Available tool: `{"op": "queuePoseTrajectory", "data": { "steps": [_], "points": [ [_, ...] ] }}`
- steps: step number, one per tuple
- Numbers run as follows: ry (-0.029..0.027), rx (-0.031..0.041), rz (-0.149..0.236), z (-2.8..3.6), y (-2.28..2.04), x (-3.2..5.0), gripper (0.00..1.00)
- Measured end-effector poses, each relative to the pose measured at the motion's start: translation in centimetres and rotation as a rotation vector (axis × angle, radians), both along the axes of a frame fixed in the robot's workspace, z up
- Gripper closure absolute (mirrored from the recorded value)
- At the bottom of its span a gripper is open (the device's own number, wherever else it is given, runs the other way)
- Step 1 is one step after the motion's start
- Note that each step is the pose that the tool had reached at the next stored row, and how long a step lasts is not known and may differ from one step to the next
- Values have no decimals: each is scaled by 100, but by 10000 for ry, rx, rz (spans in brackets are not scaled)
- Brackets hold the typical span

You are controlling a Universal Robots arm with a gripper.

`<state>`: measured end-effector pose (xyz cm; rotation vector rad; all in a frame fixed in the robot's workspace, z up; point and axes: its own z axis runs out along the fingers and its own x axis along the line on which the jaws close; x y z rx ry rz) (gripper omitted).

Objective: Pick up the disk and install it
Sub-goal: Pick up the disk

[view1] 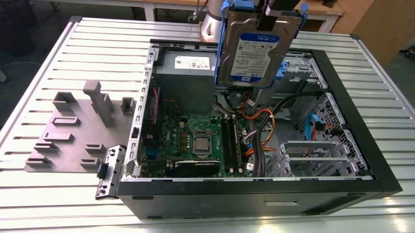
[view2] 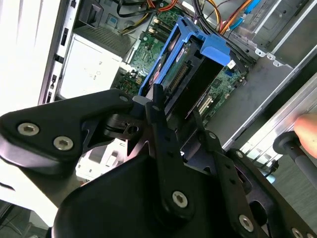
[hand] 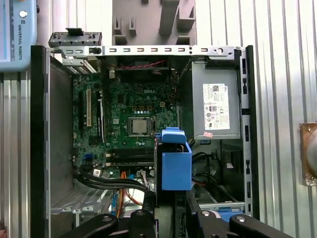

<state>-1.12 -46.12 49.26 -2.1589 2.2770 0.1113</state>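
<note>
In the exterior view, the top edge cuts off the pincer (view1: 283, 7) but not the upper end of the disk (view1: 251, 51) it clamps. The hanging disk hides part of the grey power supply (view1: 188, 68) and the metal drive cage (view1: 300, 68) behind it. In the second wrist view, the pincer's black links cover the disk's near end, and a person's finger (view2: 308, 128) is cut by the picture's edge. In the first wrist view, the disk shows edge-on, its label hidden.

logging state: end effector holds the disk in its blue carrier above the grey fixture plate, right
No. The end effector holds the disk in its blue carrier above the open computer case, not the grey fixture plate; the exterior view shows this.
</note>
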Motion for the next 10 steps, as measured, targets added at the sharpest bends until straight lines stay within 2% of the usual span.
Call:
{"op": "queuePoseTrajectory", "data": {
  "steps": [10],
  "points": [
    [0, -1, 0, -5, -85, 0, 65]
  ]
}}
